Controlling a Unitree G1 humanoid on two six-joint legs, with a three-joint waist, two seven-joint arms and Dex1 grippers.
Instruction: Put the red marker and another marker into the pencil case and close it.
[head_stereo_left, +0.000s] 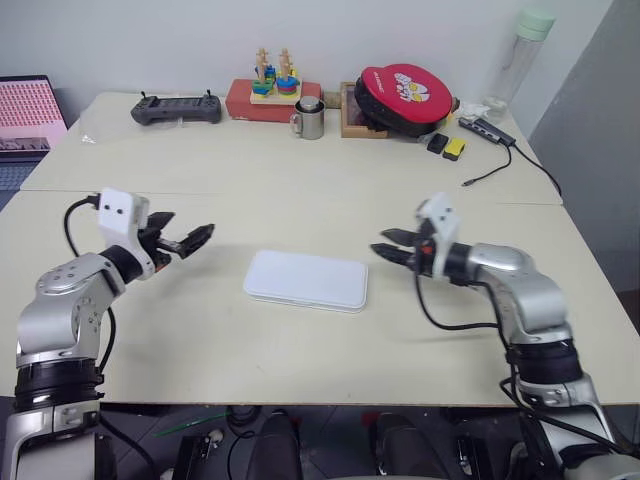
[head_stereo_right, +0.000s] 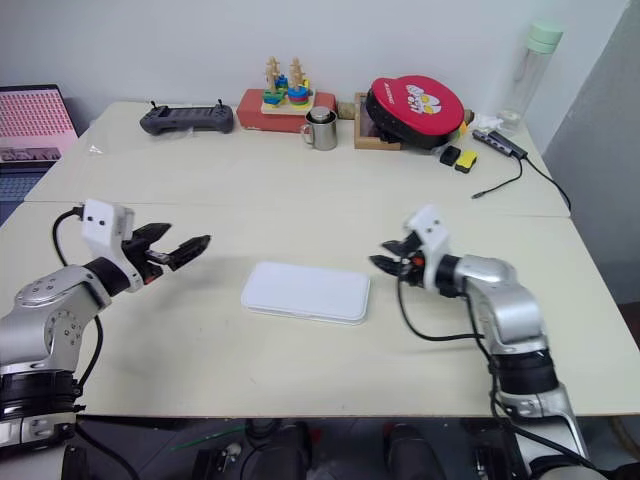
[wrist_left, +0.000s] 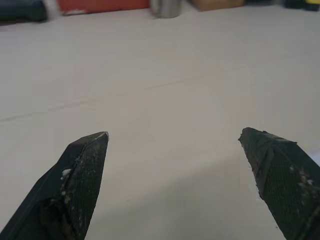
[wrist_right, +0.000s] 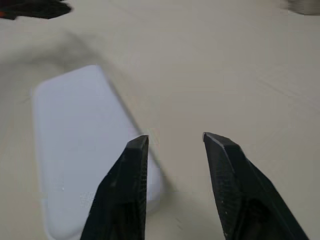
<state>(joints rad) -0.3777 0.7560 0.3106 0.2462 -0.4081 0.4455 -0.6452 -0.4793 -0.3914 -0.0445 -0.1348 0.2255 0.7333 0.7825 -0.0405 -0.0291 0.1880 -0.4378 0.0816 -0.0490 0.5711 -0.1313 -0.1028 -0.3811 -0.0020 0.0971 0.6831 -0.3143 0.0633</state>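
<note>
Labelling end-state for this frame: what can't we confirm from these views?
- Contents of the flat white plastic pencil case: its shut lid hides any markers, in both eye views.
- Case's far end: cut off by the right wrist view's edge.
- Small black and yellow items at the beige table's far side: too small to identify.

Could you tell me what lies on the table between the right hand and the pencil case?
Nothing: the left eye view shows bare tabletop between the right hand and the closed pencil case.

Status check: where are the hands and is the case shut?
Left hand open, empty, left of pencil case. Right hand part open, empty, right of it. Case lid down, flat on table. Nothing in the way.
</note>
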